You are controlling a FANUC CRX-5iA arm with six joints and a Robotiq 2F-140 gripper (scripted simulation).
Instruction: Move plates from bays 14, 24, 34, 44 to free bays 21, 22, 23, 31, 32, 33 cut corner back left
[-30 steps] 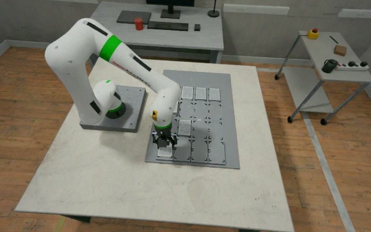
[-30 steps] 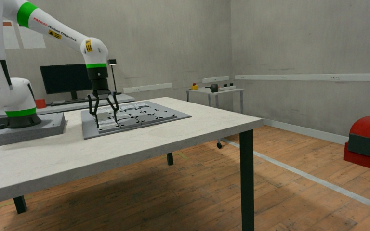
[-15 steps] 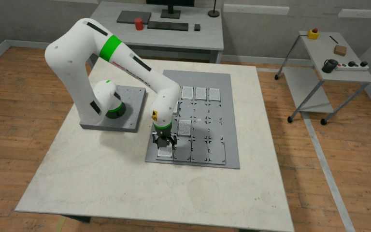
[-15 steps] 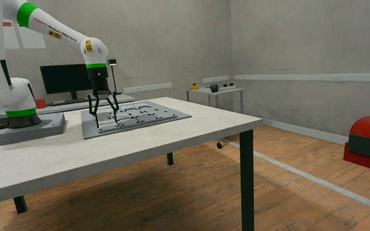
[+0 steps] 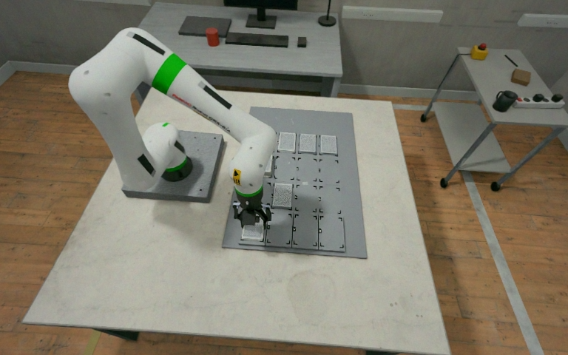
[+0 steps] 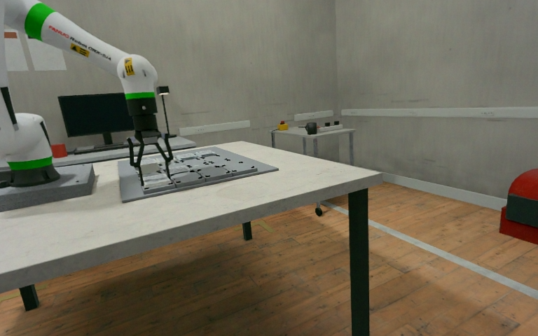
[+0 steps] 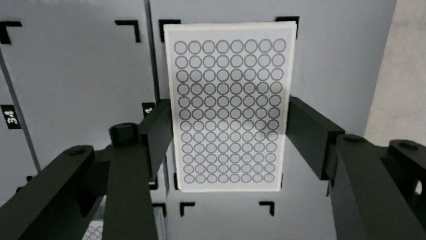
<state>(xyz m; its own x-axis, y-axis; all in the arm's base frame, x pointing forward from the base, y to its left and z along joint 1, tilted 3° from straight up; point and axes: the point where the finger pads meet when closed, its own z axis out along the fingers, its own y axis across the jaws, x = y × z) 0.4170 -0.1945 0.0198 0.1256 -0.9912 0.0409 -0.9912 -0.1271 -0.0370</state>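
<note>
White table [image 5: 125, 268] in a lab room is carrying a grey deck [image 5: 356, 184] marked out in bays with black corner pieces. The gripper [image 7: 227, 132] is standing over the deck's near corner, its pads [image 7: 310, 135] pressing both long edges of a sealed 96-well plate [image 7: 229, 107]; it is clamped on that plate, not empty. The label 34 [image 7: 10, 116] is showing on the bay two over in the wrist view, so this is probably bay 14, a raised column-4 floor. The plate is lying between the bay's corner pieces; whether it is off the floor yet cannot be told.

Handling, as a judgement: light, rigid plastic, smooth side walls, so slip is the likelier fault. The grip mid-length on the long sides is looking balanced. The cut corner is not resolving in these views. Other plates [image 5: 308, 143] are sitting along the far row.
</note>
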